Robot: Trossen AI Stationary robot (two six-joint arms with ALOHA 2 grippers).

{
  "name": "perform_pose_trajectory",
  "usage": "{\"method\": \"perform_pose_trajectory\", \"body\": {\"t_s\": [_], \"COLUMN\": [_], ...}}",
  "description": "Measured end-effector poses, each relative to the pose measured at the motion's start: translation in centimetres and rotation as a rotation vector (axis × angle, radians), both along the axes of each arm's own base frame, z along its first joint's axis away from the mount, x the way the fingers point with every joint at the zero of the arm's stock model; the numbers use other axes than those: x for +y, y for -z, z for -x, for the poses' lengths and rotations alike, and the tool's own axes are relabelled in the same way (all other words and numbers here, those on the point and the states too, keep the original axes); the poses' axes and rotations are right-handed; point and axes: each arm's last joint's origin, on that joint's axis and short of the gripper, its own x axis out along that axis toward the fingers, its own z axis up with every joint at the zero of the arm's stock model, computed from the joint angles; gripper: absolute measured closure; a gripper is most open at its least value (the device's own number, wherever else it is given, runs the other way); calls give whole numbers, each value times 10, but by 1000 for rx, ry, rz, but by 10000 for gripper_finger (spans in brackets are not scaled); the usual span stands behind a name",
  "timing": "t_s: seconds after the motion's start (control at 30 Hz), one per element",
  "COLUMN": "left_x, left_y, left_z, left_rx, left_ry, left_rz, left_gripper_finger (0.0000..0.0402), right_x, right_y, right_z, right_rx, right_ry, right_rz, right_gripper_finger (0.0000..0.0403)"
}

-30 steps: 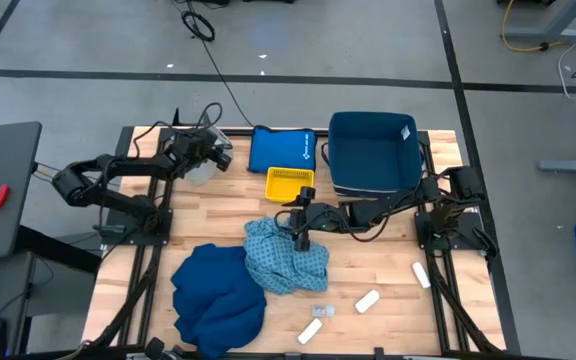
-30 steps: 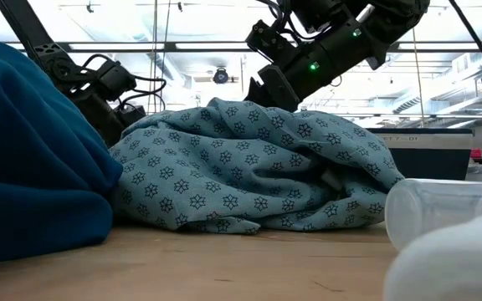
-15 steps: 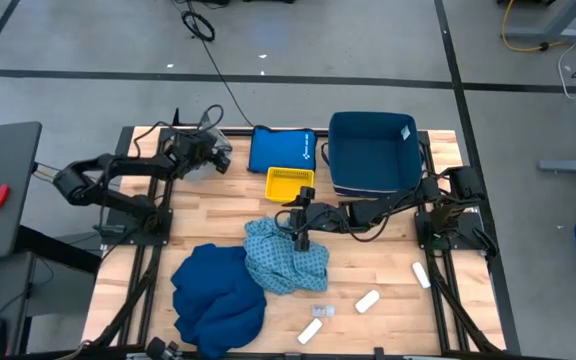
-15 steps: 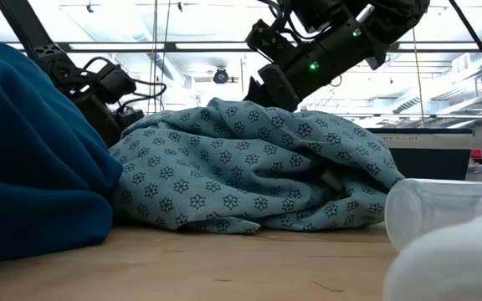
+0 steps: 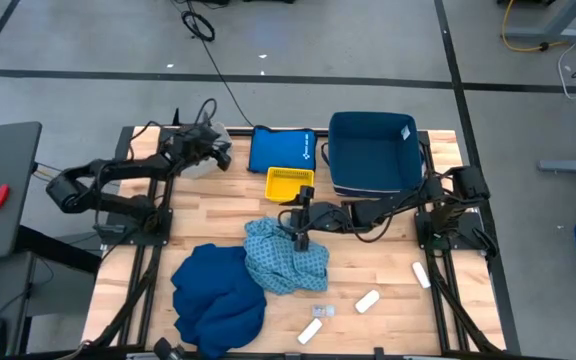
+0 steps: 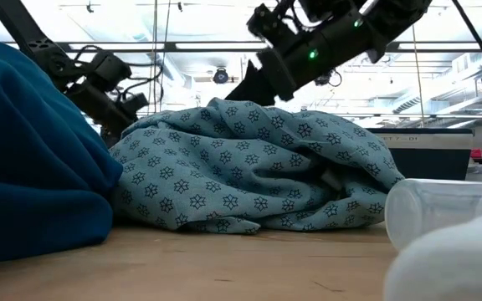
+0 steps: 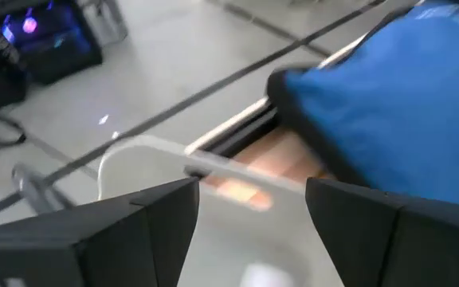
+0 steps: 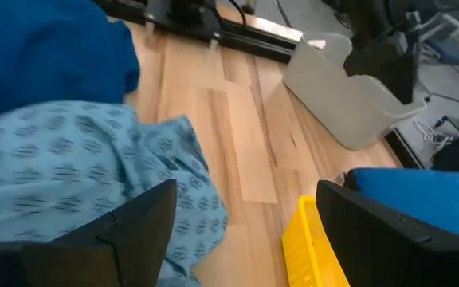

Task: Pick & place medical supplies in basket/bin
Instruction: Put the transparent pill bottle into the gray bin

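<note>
We hold our right tool (image 5: 301,237), fingers apart, over the patterned cloth (image 5: 286,257), which lies just beside the yellow tray (image 5: 290,182). Next: move off the cloth toward the white bottles, close there. Our left tool (image 5: 218,155), fingers apart and empty, rises above the clear bin (image 8: 349,96).

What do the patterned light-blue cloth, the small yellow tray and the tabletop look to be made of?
Patterned light-blue cloth: thin woven fabric, matte; it lies in soft crumpled folds with a printed star motif.
Small yellow tray: probably rigid plastic; uniform bright colour, straight raised rim.
Tabletop: wood, likely jointed strips with a smooth finish; parallel pale planks and grain show.
</note>
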Motion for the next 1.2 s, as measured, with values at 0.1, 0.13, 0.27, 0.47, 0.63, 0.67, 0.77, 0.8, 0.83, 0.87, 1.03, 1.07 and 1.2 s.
{"method": "perform_pose_trajectory", "body": {"t_s": [0.1,0.13,0.27,0.47,0.63,0.67,0.77,0.8,0.83,0.87,1.03,1.07,1.2], "left_x": [-5,-7,-20,-52,-82,-89,-105,-111,-116,-120,-139,-142,-149], "left_y": [-11,-15,-31,-45,-45,-45,-46,-47,-48,-49,-49,-49,-50], "left_z": [0,0,-4,-17,-33,-36,-43,-45,-47,-49,-54,-54,-56], "left_rx": [-58,-85,-183,-289,-303,-301,-298,-301,-306,-309,-293,-291,-285], "left_ry": [105,152,377,765,977,1007,1076,1096,1115,1128,1139,1141,1128], "left_rz": [-24,-30,-45,-23,18,18,-3,-14,-26,-37,-66,-73,-97], "left_gripper_finger": [167,167,168,169,169,169,169,169,169,169,169,169,170], "right_x": [7,9,19,38,59,64,77,82,86,90,106,109,120], "right_y": [-11,-15,-24,-28,-25,-23,-21,-20,-20,-19,-18,-18,-15], "right_z": [5,8,25,60,88,92,102,104,106,109,119,120,114], "right_rx": [-9,-10,95,318,520,551,617,627,639,650,677,673,641], "right_ry": [-29,-37,-81,-106,-149,-151,-152,-150,-146,-136,-99,-100,-102], "right_rz": [16,17,-12,-123,-254,-282,-357,-381,-405,-422,-489,-499,-551], "right_gripper_finger": [94,94,94,94,94,94,94,94,94,94,94,94,94]}}
